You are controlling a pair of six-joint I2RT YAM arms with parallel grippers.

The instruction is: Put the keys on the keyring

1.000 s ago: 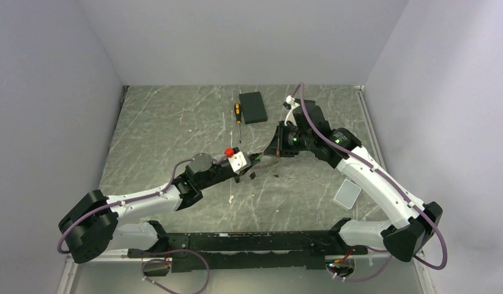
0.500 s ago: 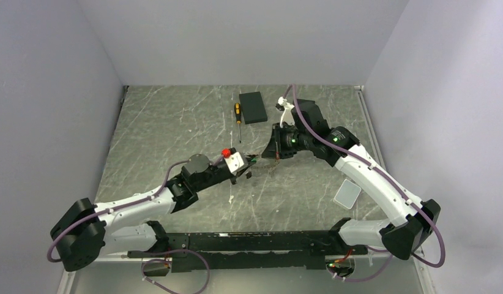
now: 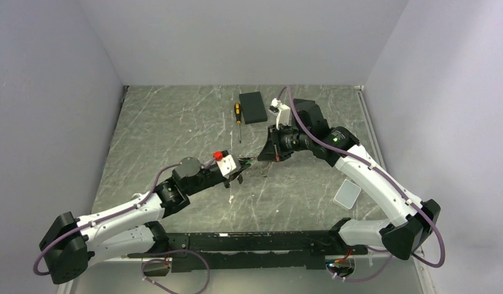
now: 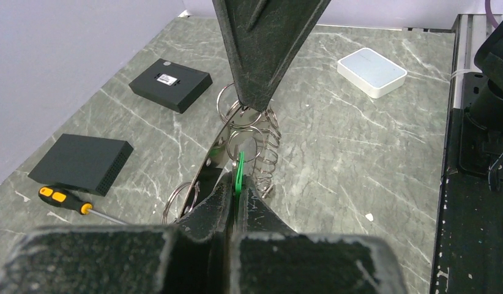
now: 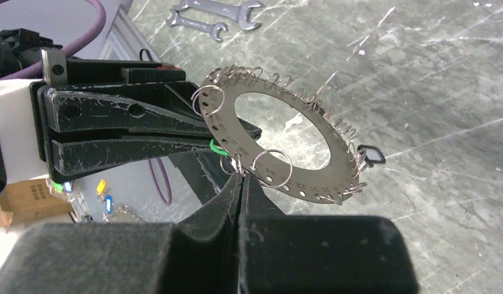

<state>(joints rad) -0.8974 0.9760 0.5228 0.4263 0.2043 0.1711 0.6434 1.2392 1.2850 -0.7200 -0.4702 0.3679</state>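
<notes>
The right gripper (image 5: 240, 177), jaws pressed together, pinches the rim of the flat silvery perforated keyring (image 5: 224, 122). The left gripper (image 4: 235, 184) nips a thin green tab (image 4: 239, 166) between tight jaws.

Soft, even light falls from above; the pale walls and the marbled table (image 3: 175, 122) look bright without hard glare, and the shadows under the arms are faint and diffuse. The overhead view is sharp but small in detail. In the wrist views the left gripper (image 4: 235, 184) and right gripper (image 5: 240, 180) blur at the bottom edge — the keyring (image 5: 344, 156) is crisp, its wire loops glinting.
</notes>
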